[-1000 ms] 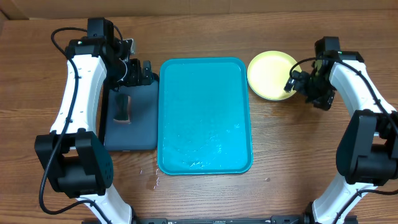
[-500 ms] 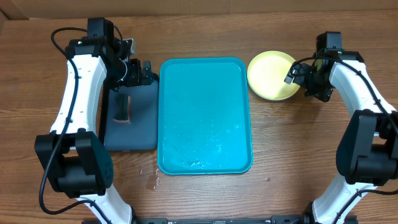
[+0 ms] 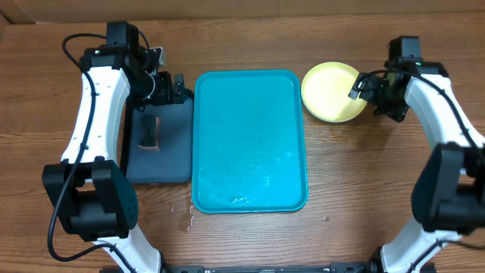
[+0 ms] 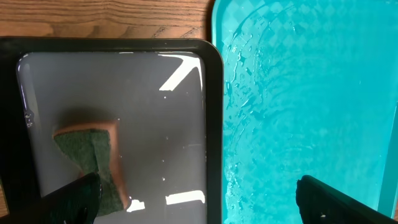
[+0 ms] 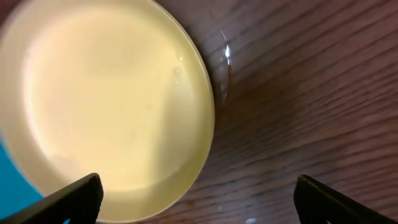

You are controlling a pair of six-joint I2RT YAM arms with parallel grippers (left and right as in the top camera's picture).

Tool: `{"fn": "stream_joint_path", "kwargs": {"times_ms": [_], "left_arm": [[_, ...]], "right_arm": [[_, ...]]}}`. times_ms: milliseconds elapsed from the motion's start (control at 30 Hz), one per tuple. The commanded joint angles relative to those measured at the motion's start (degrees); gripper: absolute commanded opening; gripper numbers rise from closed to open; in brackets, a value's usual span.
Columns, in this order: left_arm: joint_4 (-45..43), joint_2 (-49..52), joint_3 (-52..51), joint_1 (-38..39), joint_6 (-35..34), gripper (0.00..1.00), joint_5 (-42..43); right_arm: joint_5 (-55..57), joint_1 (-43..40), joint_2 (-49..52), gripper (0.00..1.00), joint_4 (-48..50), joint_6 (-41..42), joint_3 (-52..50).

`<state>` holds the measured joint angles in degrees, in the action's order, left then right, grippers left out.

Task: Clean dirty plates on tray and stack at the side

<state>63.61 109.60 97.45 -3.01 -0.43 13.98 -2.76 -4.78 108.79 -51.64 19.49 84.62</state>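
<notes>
now both tools are spread wide, holding nothing. my right gripper (image 5: 199, 198) hovers over the edge of a pale yellow plate (image 3: 327, 91), which rests on the table (image 3: 364, 174) just beside the teal tray (image 3: 250, 144). my left gripper (image 4: 200, 199) hangs above the dark tray (image 4: 155, 112), near the sponge (image 4: 93, 158).

The teal tray (image 3: 250, 129) in the middle is a bright, even turquoise; the left wrist view shows a faint diamond-check texture on it under a wet sheen. The plate (image 3: 330, 91) at far right is plain pale yellow-green. The smaller tray (image 3: 173, 148) on the left is dark navy-black with white glints. Its sponge (image 4: 93, 158) is dark green over orange-brown. The table (image 3: 364, 182) is brown wood with darker grain. The arms (image 3: 95, 114) are white with black joints.
</notes>
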Motion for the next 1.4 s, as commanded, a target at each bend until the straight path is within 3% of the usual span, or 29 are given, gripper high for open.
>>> {"fn": "stream_joint_path", "kwargs": {"times_ms": [0,433,1367], "left_arm": [[0.02,-0.92,1.03,0.02,0.44,1.00,0.85],[0.02,-0.92,1.03,0.02,0.44,1.00,0.85],[0.02,-0.92,1.03,0.02,0.44,1.00,0.85]], "right_arm": [[-0.31,0.24,-9.03,1.00,0.39,0.04,0.07],[-0.31,0.26,-26.10,1.00,0.37,0.04,0.07],[-2.21,0.26,-74.86,1.00,-3.76,0.07,0.07]]}}
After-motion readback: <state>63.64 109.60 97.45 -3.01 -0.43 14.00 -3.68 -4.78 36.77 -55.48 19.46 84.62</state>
